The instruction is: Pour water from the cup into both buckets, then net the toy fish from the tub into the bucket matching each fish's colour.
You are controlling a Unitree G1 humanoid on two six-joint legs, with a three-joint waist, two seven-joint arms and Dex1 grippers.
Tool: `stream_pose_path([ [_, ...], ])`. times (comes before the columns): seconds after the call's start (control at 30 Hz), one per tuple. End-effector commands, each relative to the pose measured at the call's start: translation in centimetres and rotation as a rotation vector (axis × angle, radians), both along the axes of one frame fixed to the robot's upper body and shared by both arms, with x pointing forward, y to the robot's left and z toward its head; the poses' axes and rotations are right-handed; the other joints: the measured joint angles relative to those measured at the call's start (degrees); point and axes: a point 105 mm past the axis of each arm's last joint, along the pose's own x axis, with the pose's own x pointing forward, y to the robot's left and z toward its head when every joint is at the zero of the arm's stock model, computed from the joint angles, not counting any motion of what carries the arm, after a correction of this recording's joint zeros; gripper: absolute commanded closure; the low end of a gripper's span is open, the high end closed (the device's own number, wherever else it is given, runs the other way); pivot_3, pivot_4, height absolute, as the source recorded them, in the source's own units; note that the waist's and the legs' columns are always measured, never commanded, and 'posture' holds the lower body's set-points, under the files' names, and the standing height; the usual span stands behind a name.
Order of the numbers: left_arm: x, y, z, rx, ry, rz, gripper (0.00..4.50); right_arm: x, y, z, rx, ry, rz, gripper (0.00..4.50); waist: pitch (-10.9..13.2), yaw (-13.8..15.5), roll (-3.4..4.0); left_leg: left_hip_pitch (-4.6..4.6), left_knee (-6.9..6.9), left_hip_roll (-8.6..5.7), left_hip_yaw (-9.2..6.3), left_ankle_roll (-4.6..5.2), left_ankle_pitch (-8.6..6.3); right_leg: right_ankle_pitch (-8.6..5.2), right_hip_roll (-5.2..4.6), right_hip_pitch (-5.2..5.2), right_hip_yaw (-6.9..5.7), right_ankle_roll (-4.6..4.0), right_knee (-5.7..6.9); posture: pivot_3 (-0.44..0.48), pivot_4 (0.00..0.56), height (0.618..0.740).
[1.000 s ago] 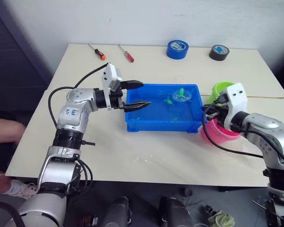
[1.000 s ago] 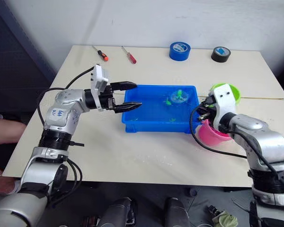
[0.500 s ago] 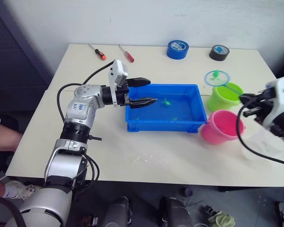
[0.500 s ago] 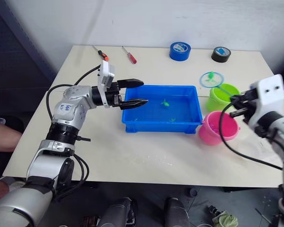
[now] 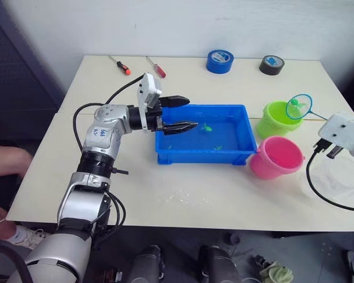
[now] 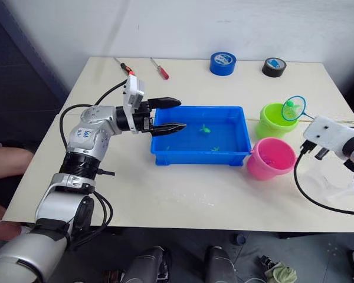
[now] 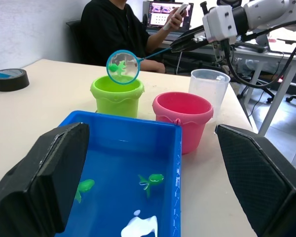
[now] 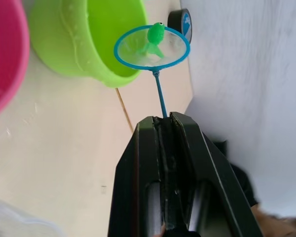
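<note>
The blue tub (image 5: 200, 158) sits mid-table with water and three green toy fish (image 5: 207, 126) (image 7: 152, 178) in it. To its right stand the lime green bucket (image 5: 275, 121) and the pink bucket (image 5: 277, 158). The clear cup (image 5: 336, 177) is further right, near the table edge. My right gripper (image 8: 163, 121) is shut on the net's handle. The net's hoop (image 5: 299, 106) hangs over the green bucket's far rim with a green fish (image 8: 154, 35) in it. My left gripper (image 5: 192, 112) is open and holds nothing, above the tub's left end.
Two screwdrivers (image 5: 121, 65) (image 5: 155, 66), a blue tape roll (image 5: 219, 61) and a black tape roll (image 5: 272, 65) lie along the table's back. A seated person (image 7: 123, 29) is beyond the table's right side. Someone's legs show at the left.
My right arm swung the net out of the tub and to the right; the hoop with a green fish now hangs over the green bucket. My left gripper shifted slightly toward the tub.
</note>
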Motion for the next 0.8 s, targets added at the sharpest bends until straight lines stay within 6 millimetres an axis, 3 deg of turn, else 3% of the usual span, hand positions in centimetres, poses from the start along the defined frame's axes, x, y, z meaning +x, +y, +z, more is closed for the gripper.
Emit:
stream_pose_path([
  [0.03,-0.5,0.5,1.4,-0.019,-0.054,0.002,0.03,0.1,0.5,2.5,-0.377,-0.059,0.126,4.5,0.1,0.0,0.11,0.0,0.01,0.0,-0.02,0.0,0.0,0.0,-0.02,-0.01,0.03,0.0,0.0,0.0,0.15,0.74],
  [0.13,-0.5,0.7,1.3,-0.016,-0.053,0.007,0.03,0.2,0.6,3.2,-0.469,-0.075,0.162,4.5,0.1,-0.1,0.11,0.0,0.01,0.04,-0.06,-0.01,0.0,0.0,0.03,-0.01,0.04,0.0,-0.04,0.0,0.15,0.74],
  [0.27,-0.4,0.8,1.3,-0.013,-0.053,0.015,0.03,0.2,0.5,3.6,-0.467,-0.086,0.166,4.5,0.1,0.0,0.11,0.01,0.0,0.05,-0.04,-0.05,0.02,0.0,0.04,0.01,0.02,0.0,-0.03,0.0,0.15,0.74],
  [0.47,-0.3,0.7,1.3,-0.005,-0.054,0.015,0.03,0.2,-0.3,3.0,-0.468,-0.036,0.15,4.5,0.1,0.0,0.11,0.0,0.01,0.03,-0.01,-0.05,0.03,0.0,0.04,0.03,0.0,0.0,-0.04,0.0,0.15,0.74],
  [0.63,-0.5,1.2,0.6,0.027,-0.037,0.006,0.03,0.3,1.2,5.0,0.029,-0.142,0.158,4.5,0.1,0.0,0.11,0.0,0.01,0.03,0.01,-0.05,0.03,0.0,0.05,0.04,0.0,0.0,-0.04,0.0,0.15,0.74],
  [0.73,-1.1,2.2,-0.5,0.082,-0.011,-0.012,0.03,-0.1,3.1,5.6,0.186,-0.12,0.222,4.5,0.1,-0.1,0.11,0.01,0.04,0.05,0.0,-0.06,0.03,0.0,0.08,0.1,-0.07,0.0,-0.05,0.0,0.15,0.74],
  [0.8,-1.8,3.2,-2.1,0.168,0.013,-0.033,0.03,-0.2,5.3,5.6,0.242,-0.059,0.297,4.5,0.1,-0.3,0.15,0.03,0.04,0.06,0.0,-0.06,0.03,0.0,0.08,0.11,-0.09,0.0,-0.02,0.0,0.15,0.74],
])
